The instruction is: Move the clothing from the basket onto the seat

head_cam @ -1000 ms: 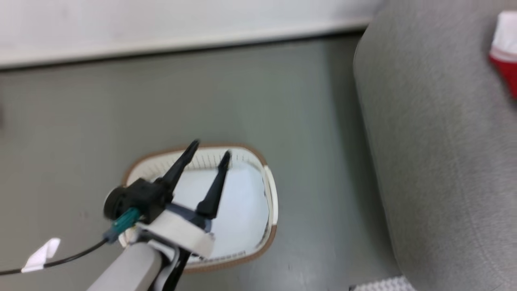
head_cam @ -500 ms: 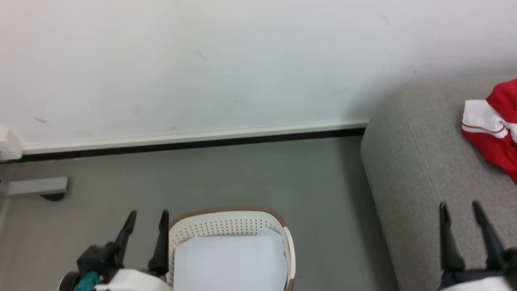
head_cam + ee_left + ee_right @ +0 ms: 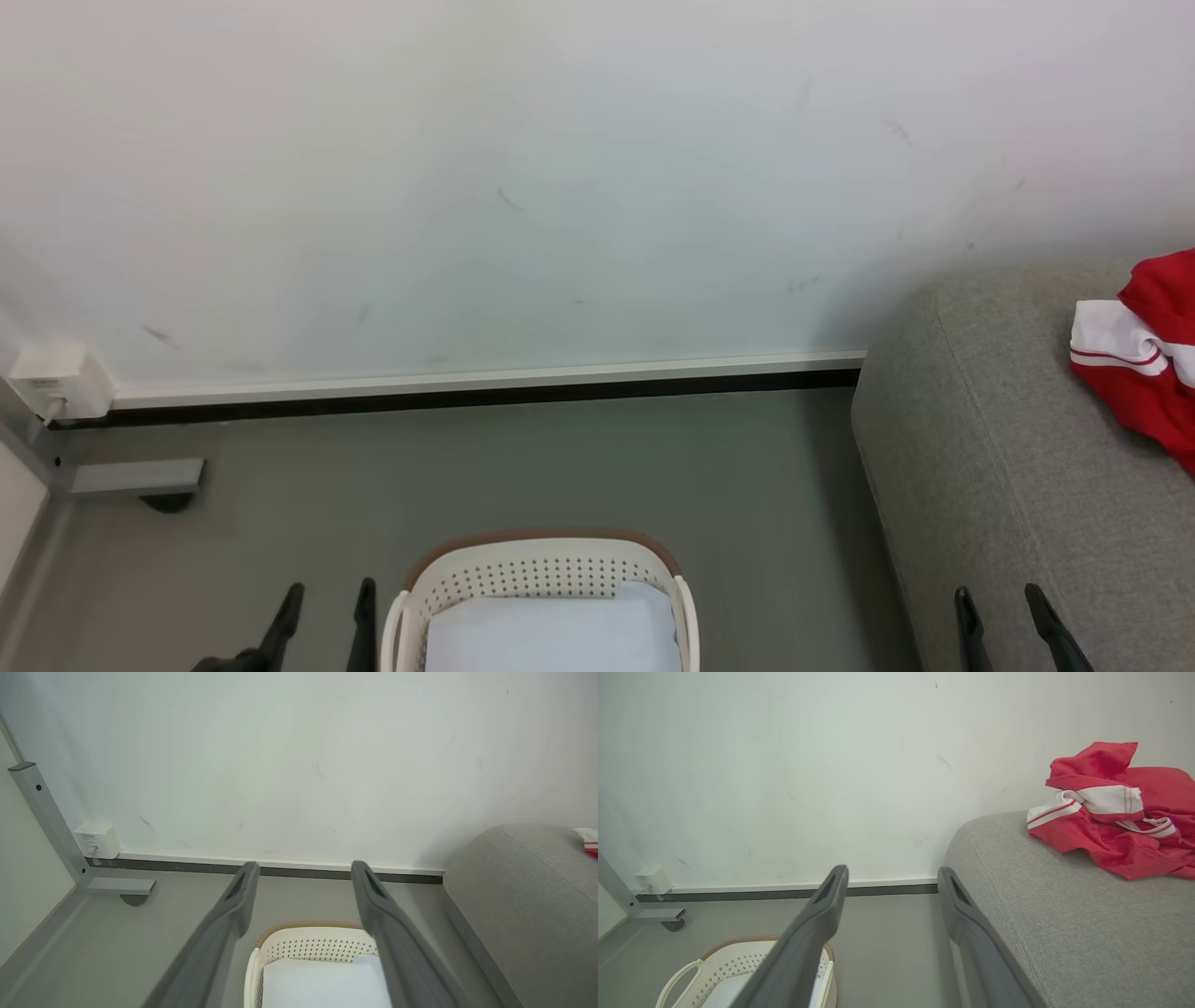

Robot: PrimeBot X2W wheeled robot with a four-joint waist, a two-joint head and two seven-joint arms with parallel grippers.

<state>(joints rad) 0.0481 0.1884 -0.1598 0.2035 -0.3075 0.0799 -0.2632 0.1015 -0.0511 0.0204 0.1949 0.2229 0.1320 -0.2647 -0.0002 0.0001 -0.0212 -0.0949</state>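
Clothing (image 3: 1101, 844) lies crumpled on top of the seat (image 3: 1008, 485), set back from its rounded end; nothing grips it. Basket (image 3: 541, 567) stands on the floor (image 3: 467, 467), apart from that seat end and short of the wall skirting; a flat white sheet (image 3: 551, 635) lies in it. Left end effector (image 3: 331, 590): fingers spread, empty, just beside the basket's left rim. Right end effector (image 3: 995, 592): fingers spread, empty, seen against the seat's end, well apart from the clothing.

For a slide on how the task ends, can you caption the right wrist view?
Open right gripper, the basket lower left, the red clothing crumpled on the grey seat.
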